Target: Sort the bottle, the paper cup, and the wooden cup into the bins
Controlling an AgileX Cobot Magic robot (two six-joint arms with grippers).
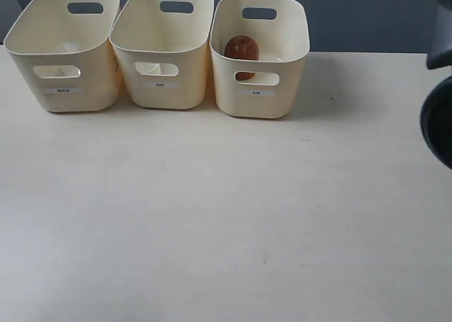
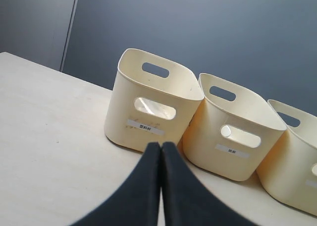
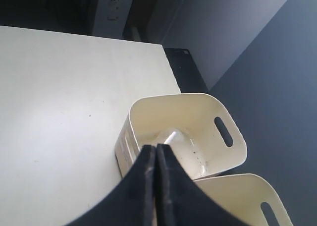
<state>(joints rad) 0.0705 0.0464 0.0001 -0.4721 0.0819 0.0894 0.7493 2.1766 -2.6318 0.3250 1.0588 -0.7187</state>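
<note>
Both my left claw and my right claw are pressed together and empty, the wooden cup already lies in the bin beyond them, so a careless swing could knock this light bin across the desk.

The three bins are plain cream plastic, each with a small white label bearing tiny dark print on its front, and the table under them is a pale, nearly white beige with a few faint dark specks. The wooden cup, inside the bin furthest from the leftmost one, is a mottled reddish dark brown. Behind the bins the wall is flat dark blue-grey, and both wrist views show matt black fingers.
</note>
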